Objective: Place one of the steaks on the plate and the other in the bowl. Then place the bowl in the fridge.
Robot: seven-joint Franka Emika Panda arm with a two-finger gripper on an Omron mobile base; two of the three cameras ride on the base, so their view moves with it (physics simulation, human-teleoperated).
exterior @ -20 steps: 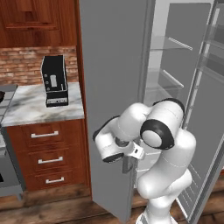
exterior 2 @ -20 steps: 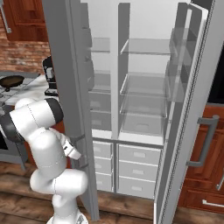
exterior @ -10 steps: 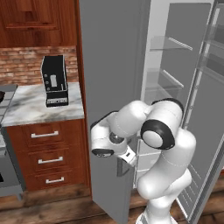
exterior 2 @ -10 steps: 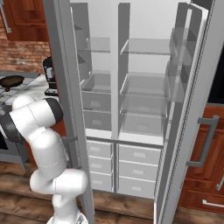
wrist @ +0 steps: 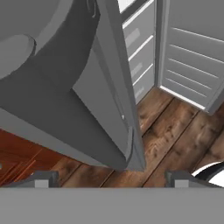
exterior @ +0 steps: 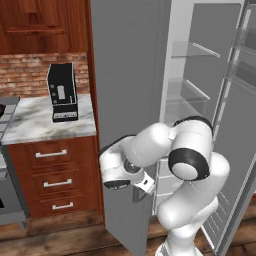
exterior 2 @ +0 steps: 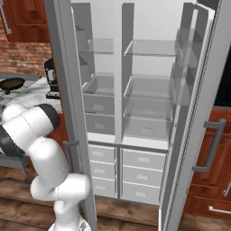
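The fridge [exterior 2: 135,90] stands with both doors swung out, showing pale shelves and drawers. Its left door [exterior: 130,100] hangs in front of my arm. My gripper [exterior: 141,190] sits low beside that door's lower part. In the hand view the gripper [wrist: 109,179] is open, its fingertips [wrist: 41,179] far apart with nothing between them, and the door's bottom edge [wrist: 129,148] lies just ahead over the wooden floor. The steaks, the plate and the bowl are out of view.
A black coffee machine [exterior: 62,92] stands on the marble counter [exterior: 35,125] left of the fridge, above wooden drawers [exterior: 52,182]. A black frying pan [exterior 2: 11,83] sits farther left. The right fridge door [exterior 2: 194,113] juts out towards me.
The jaws have spread wide apart. My hand has shifted left along the left fridge door, and that door has swung a little wider.
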